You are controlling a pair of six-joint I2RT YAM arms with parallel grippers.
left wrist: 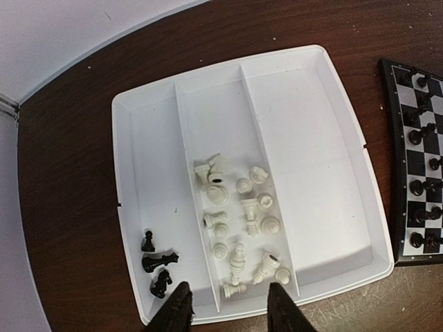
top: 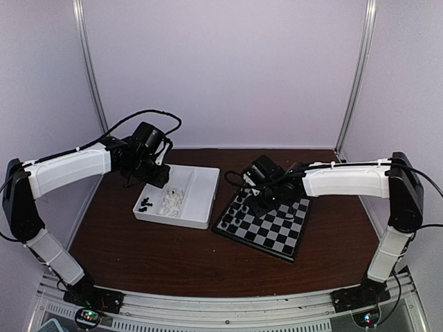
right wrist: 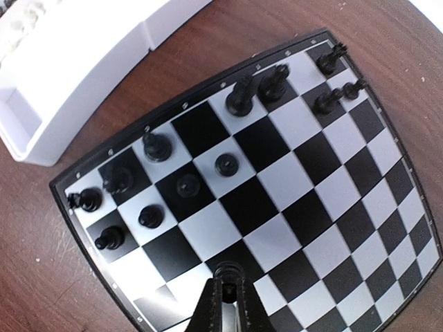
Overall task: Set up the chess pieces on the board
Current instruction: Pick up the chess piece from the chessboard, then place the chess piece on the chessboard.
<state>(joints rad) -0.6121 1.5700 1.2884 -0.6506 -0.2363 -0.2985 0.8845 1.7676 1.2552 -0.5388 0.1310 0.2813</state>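
Note:
The board (top: 280,235) lies right of centre, with several black chess pieces (right wrist: 187,185) standing on the two rows nearest the tray. My right gripper (right wrist: 228,282) is shut on a small black piece (right wrist: 228,270), holding it just above a square near the board's middle; it also shows in the top view (top: 259,200). My left gripper (left wrist: 228,294) is open and empty, hovering over the near end of the white tray (left wrist: 332,83). Several white pieces (left wrist: 239,221) lie in the tray's middle compartment. Three black pieces (left wrist: 158,261) lie in its left compartment.
The tray's right compartment (left wrist: 311,173) holds nothing. The tray (top: 201,200) sits just left of the board on the brown table, and its corner shows in the right wrist view (right wrist: 83,62). Pale walls close in the back and sides.

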